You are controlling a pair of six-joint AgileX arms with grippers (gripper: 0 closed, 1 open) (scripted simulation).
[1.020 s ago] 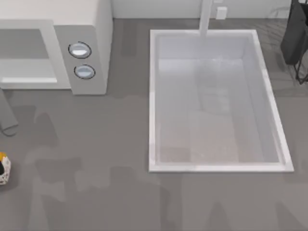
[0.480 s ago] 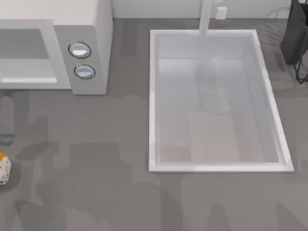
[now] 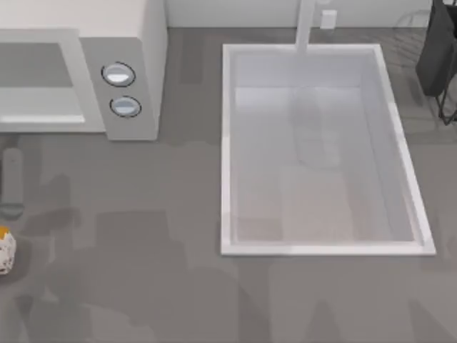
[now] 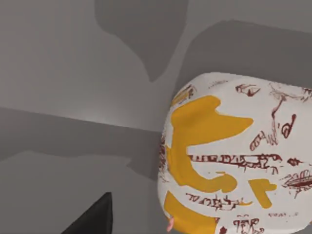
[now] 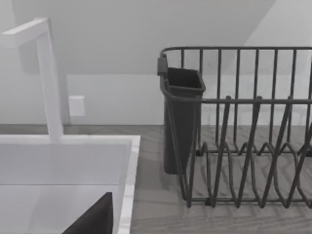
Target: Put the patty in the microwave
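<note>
The patty [image 3: 3,251] lies on the grey counter at the top view's far left edge, cream-white with an orange patch, cut off by the frame. In the left wrist view the patty [image 4: 234,156] is close, showing orange-yellow patches and brownish marks. A dark wedge of my left gripper [image 4: 92,219] sits beside it, apart from it. The microwave [image 3: 136,43] stands at the back left, its grey cavity [image 3: 36,68] open and two round knobs [image 3: 118,74] on its side panel. A dark wedge of my right gripper [image 5: 92,219] shows at the bottom of the right wrist view.
A white sink basin [image 3: 228,143] with a faucet [image 3: 305,25] takes up the middle and right. A dark wire dish rack [image 5: 243,146] with a cup holder stands at the back right. A grey rounded shape [image 3: 11,182] lies near the left edge, in front of the microwave.
A dark piece that overlapped the patty a second ago is gone from the top view. The grey shape at the left edge has straightened and slid slightly toward the front.
</note>
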